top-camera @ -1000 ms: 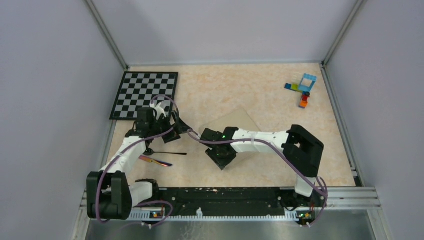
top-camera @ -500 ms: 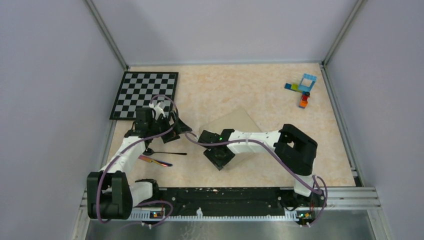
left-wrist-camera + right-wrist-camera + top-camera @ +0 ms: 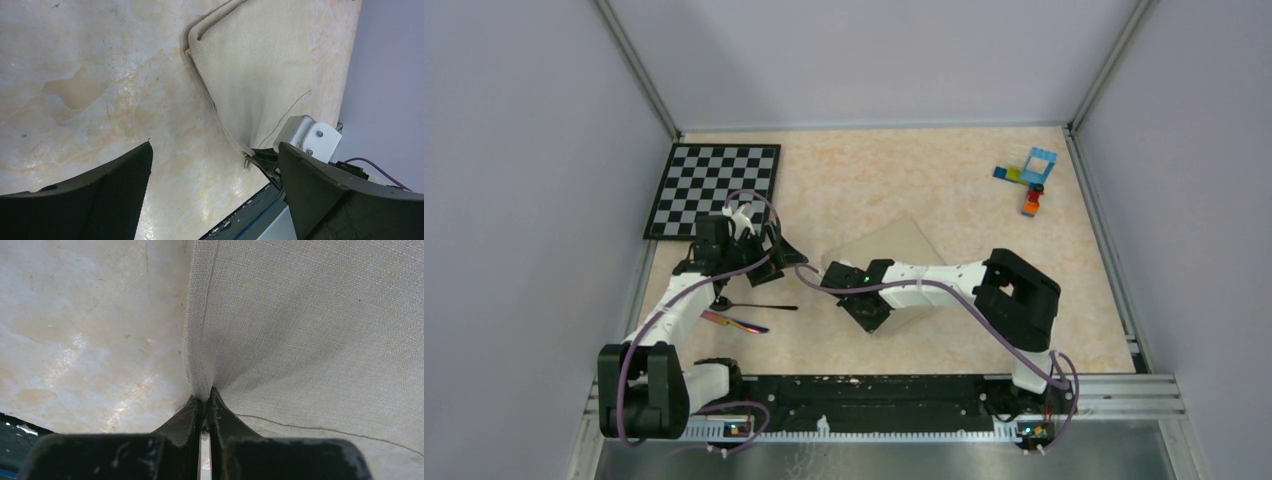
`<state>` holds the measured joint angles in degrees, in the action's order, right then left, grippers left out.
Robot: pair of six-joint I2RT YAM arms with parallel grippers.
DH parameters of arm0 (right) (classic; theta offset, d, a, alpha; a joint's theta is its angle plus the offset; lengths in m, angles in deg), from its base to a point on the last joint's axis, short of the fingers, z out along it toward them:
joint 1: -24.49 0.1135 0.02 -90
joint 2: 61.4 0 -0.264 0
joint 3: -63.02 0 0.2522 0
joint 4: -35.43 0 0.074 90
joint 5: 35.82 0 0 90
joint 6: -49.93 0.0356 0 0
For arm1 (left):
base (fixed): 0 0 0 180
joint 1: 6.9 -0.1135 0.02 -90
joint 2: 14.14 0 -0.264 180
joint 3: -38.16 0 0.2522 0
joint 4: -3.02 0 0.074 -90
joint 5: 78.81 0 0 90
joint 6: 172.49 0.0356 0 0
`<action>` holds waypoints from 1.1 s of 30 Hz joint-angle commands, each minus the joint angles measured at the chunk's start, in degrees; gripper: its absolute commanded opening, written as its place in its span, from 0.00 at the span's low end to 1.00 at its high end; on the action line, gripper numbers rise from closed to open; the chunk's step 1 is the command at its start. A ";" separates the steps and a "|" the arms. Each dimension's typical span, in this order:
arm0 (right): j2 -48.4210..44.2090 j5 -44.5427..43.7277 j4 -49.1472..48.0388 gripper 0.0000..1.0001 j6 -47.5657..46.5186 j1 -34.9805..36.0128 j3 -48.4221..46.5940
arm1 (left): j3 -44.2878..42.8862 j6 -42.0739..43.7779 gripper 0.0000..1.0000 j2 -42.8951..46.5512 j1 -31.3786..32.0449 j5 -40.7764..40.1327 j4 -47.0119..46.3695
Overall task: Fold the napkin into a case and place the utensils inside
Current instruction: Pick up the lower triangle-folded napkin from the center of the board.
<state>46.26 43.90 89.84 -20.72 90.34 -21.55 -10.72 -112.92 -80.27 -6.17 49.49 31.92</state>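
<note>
1. The right arm is sitting slightly further left than a second ago, its wrist over the near corner of the soft cream-beige cloth napkin.
2. The napkin is lying mid-table on the marbled beige table, unmoved.
3. The right gripper is pinching the napkin's hemmed edge; both wrist views are showing this.
4. The left gripper is standing wide, holding nothing.
5. Only the top view is showing the slim dark utensils, left of the napkin.

The left arm and right arm are built of white links and black joint blocks. Purple cables are looped along them. A green light is shown on the right wrist. Black textured fingers are fitted.
</note>
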 commanded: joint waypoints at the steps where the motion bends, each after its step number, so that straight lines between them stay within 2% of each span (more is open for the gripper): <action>1: 2.50 -3.06 -6.61 0.00 -0.57 0.45 3.43 | 0.46 0.14 0.99 -0.05 -0.37 1.12 -1.48; 6: -5.97 1.59 -13.16 0.00 -1.90 -0.25 7.09 | 2.42 -1.90 0.99 -1.87 -0.38 5.00 -5.13; 10: -13.06 15.62 -24.27 0.00 -0.74 -4.71 14.63 | 5.01 -5.66 0.99 -4.48 0.59 9.76 -10.99; 14: -18.02 27.22 -32.34 0.00 2.36 -10.38 21.35 | 5.59 -9.88 0.99 -6.06 5.45 9.15 -14.58; 16: -20.43 31.57 -36.71 0.00 4.16 -12.91 25.28 | 7.10 -14.54 0.99 -5.75 7.84 8.41 -20.32; 19: -22.92 36.98 -41.63 0.00 6.55 -16.82 29.46 | 10.79 -23.18 0.99 -4.52 10.79 4.75 -28.28; 25: -25.55 44.85 -51.04 0.00 10.86 -23.54 36.36 | 17.23 -38.59 0.99 -3.14 14.84 -5.81 -35.39; 28: -25.97 47.28 -55.12 0.00 12.54 -25.85 38.46 | 17.18 -44.00 0.99 -5.18 15.76 -9.62 -34.66; 30: -25.99 48.71 -56.73 0.00 13.19 -27.13 39.46 | 16.99 -47.06 0.99 -7.90 16.33 -10.09 -37.31; 33: -26.14 50.05 -58.29 0.00 13.45 -28.38 40.47 | 15.64 -48.40 0.99 -12.75 17.48 -11.16 -39.66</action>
<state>22.24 89.16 38.91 -8.72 63.52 18.19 6.20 -155.26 -88.79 10.03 41.91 -1.50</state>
